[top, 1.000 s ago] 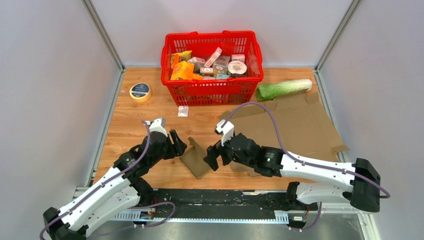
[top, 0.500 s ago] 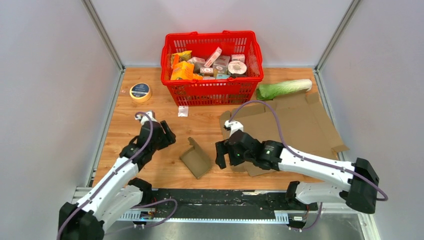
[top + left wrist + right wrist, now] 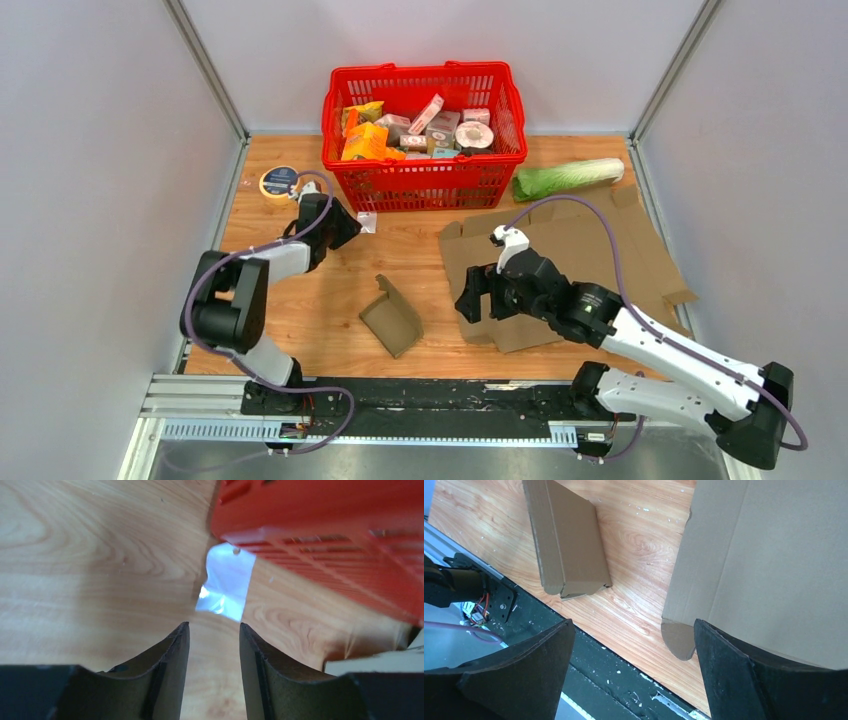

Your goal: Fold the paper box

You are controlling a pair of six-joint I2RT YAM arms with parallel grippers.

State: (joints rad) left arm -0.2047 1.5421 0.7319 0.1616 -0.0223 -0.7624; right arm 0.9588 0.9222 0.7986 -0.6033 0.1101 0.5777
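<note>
Wide-apart fingers [image 3: 519, 680] frame the paper box [image 3: 569, 545] beside a flat cardboard sheet [image 3: 774, 565].

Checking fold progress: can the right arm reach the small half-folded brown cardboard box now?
Probably yes: the right end effector hangs open beside the small brown cardboard box, only bare wooden table between them.

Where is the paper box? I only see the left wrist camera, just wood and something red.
Observer: The paper box lies mid-table, nearer the arm bases than your left gripper.
Operator: What's the red thing?
Observer: A red basket full of groceries.
Operator: Is the other arm holding anything?
Observer: No. The right gripper hangs open above the edge of a flat cardboard sheet.
</note>
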